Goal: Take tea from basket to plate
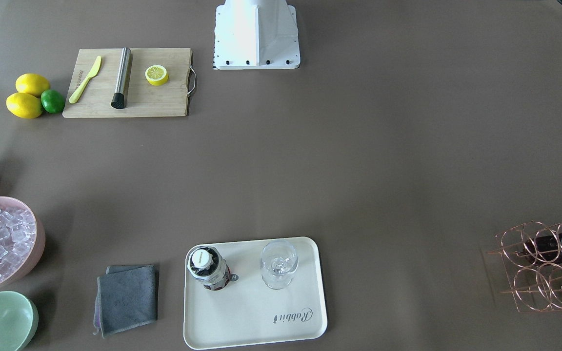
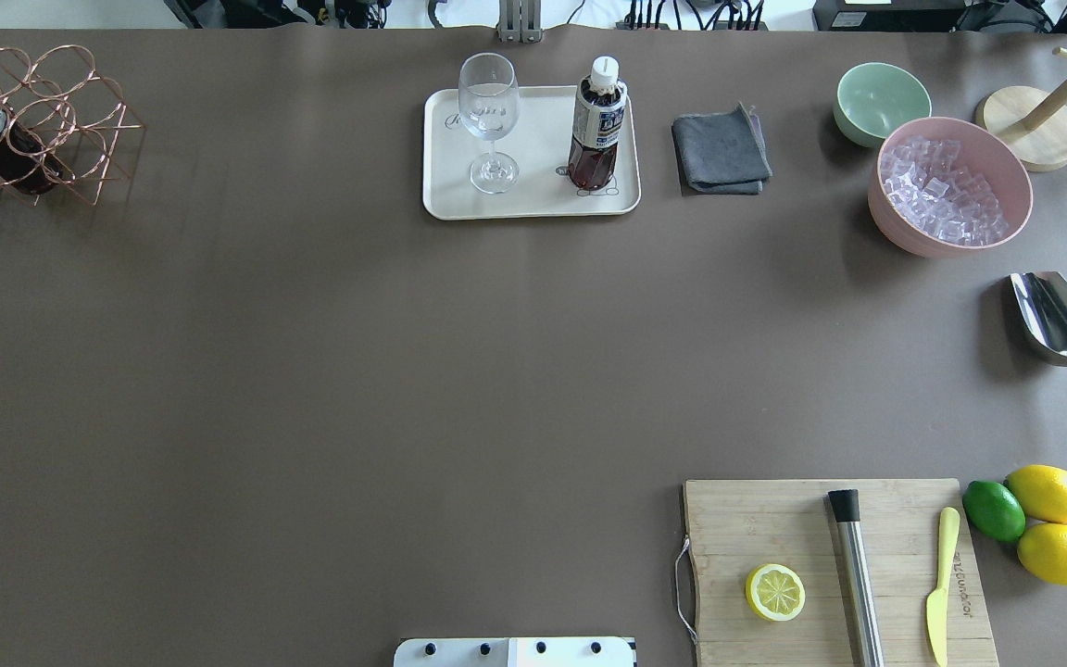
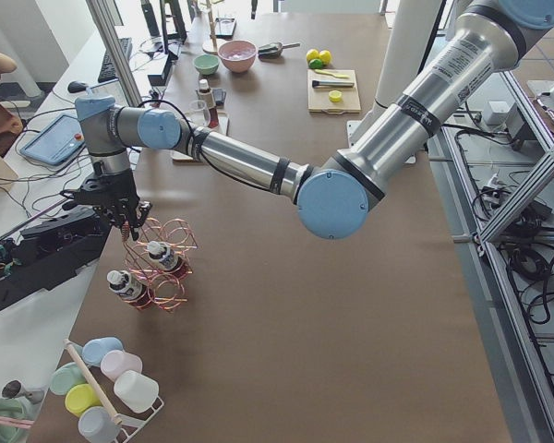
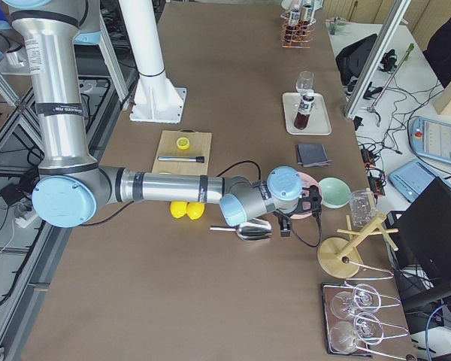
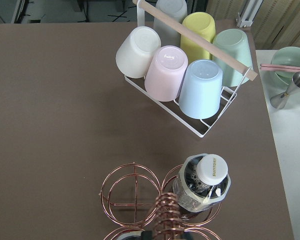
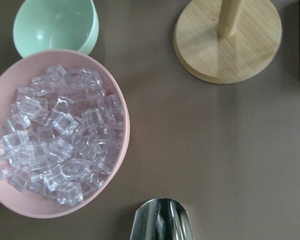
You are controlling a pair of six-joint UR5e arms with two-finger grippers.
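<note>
One tea bottle [image 1: 206, 267] stands upright on the cream plate [image 1: 261, 312] beside a clear glass [image 1: 278, 263]; it also shows in the overhead view [image 2: 598, 120]. The copper wire basket [image 2: 80, 120] sits at the table's far left corner with two more tea bottles; one [image 5: 205, 185] shows from above in the left wrist view. My left gripper [image 3: 127, 224] hangs just over the basket's coiled handle [image 5: 165, 220]; I cannot tell whether it is open or shut. My right gripper [image 4: 310, 199] is by the pink ice bowl; it is wide open.
A pink bowl of ice [image 2: 950, 185], a mint bowl [image 2: 881, 102], a grey cloth [image 2: 721, 150] and a steel scoop [image 2: 1057, 320] lie right of the plate. A cutting board [image 2: 830, 565] holds a lemon half. A cup rack [image 5: 185, 70] stands near the basket.
</note>
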